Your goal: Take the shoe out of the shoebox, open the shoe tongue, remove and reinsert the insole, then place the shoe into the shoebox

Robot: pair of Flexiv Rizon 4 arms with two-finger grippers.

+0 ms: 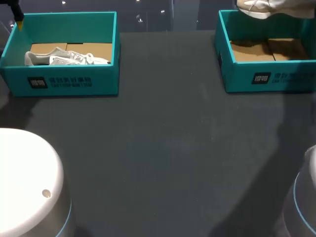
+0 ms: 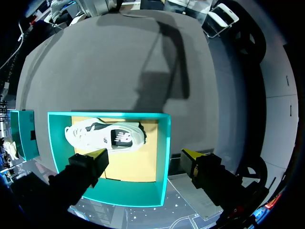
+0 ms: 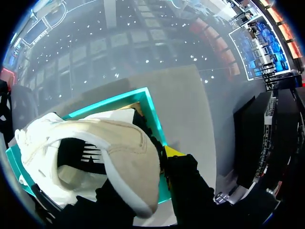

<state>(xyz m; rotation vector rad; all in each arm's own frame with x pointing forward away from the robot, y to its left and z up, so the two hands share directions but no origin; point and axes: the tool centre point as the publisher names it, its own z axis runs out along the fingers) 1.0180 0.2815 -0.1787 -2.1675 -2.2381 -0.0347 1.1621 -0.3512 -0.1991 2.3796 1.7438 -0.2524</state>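
teal shoeboxes, white shoe, beige shoe, grey table

Head view overlooks the table from behind, sharing the left shoebox with the left wrist view directly above it.

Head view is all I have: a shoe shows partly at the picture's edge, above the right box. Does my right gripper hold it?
Observer: It seems so. In the right wrist view the right gripper is shut on the shoe, in the air over the right box.
Operator: And the left gripper? I see only one yellow tip.
Observer: In the left wrist view the left gripper is open and empty, above the left box.
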